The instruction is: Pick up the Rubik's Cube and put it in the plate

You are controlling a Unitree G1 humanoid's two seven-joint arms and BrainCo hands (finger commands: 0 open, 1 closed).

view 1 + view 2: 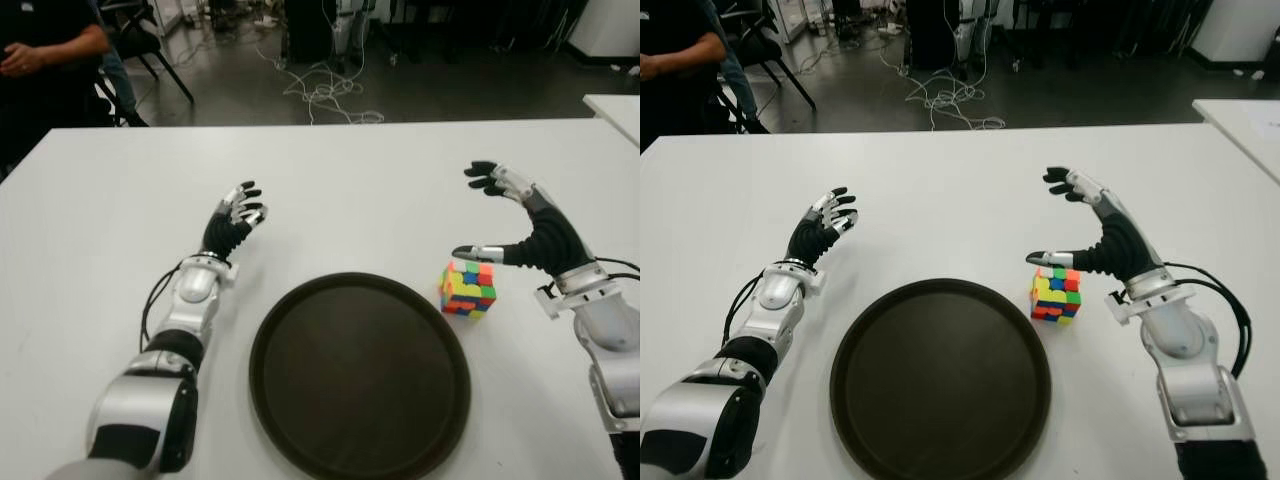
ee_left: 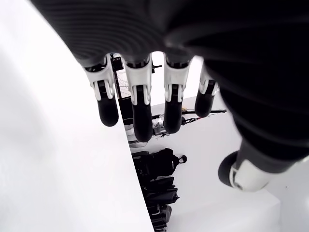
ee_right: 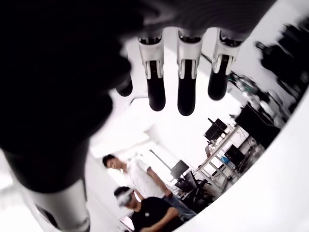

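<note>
Two robot hands are seen over the white table (image 1: 350, 190), neither holding anything. The multicoloured Rubik's Cube (image 1: 469, 289) is sat on the table just beside the right edge of the round dark brown plate (image 1: 300, 330), not in it. The right hand (image 1: 515, 225) is spread wide just above and behind the cube, thumb near its top. The left hand (image 1: 233, 222) is left idle, fingers loosely extended, off to the plate's far left.
</note>
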